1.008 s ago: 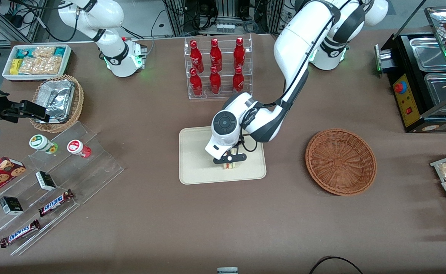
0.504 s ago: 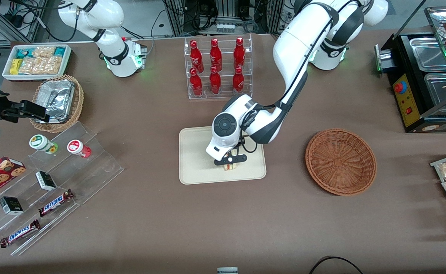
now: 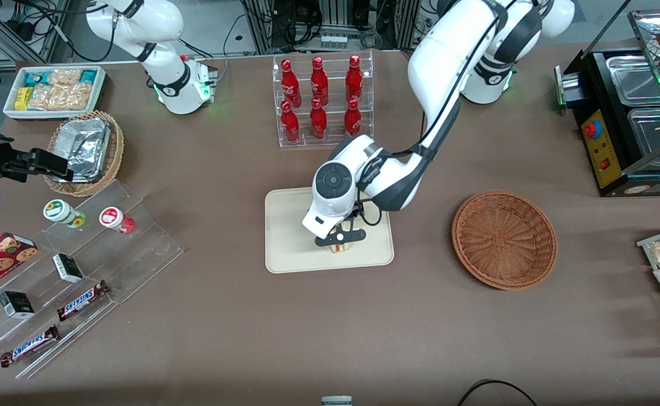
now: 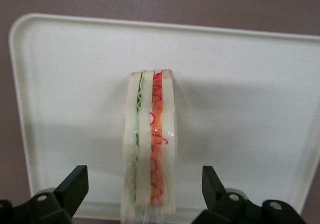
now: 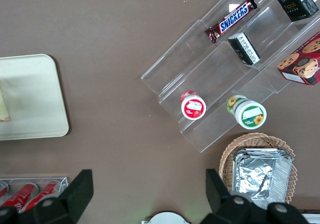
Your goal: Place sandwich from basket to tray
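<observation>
One sandwich [image 4: 150,144] stands on its edge on the tray [image 3: 290,237], about in the middle. Just above it hangs the gripper [image 3: 340,239], its two fingers [image 4: 74,186] spread wide, one on each side of the sandwich and touching neither face. Toward the working arm's end of the table sits the basket [image 3: 504,239], well apart from the tray.

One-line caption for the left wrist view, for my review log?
Open gripper above the sandwich, which stands on its edge on the cream tray, fingers apart on either side.
</observation>
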You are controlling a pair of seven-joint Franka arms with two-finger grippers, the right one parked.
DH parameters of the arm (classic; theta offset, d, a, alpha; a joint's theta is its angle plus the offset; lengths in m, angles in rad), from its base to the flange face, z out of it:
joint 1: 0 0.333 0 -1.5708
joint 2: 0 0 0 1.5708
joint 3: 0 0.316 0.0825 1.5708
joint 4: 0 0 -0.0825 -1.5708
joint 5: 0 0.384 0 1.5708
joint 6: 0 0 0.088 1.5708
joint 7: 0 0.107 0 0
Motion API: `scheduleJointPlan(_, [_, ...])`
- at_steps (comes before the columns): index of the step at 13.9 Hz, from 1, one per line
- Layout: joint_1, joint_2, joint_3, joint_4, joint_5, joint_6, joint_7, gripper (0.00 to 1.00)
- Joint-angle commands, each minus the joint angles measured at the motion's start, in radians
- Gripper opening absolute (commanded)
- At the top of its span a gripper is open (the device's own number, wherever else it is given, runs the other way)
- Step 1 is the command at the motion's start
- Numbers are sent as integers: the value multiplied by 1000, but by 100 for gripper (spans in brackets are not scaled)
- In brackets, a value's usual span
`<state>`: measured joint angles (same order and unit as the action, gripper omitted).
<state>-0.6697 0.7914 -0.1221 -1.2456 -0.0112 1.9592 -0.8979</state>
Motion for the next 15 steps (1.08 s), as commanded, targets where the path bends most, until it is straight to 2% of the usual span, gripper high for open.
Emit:
scheduleJointPlan(1, [4, -60, 9, 67, 1, -118, -12, 100])
scheduleJointPlan(4, [9, -118, 18, 81, 28, -161, 34, 100])
scheduleJointPlan(7, [30, -185, 77, 58, 36, -265, 37, 100])
scheduleJointPlan(11, [172, -285, 84, -47, 28, -278, 129, 100])
scheduleJointPlan(15, [320, -412, 84, -197, -7, -276, 343, 100])
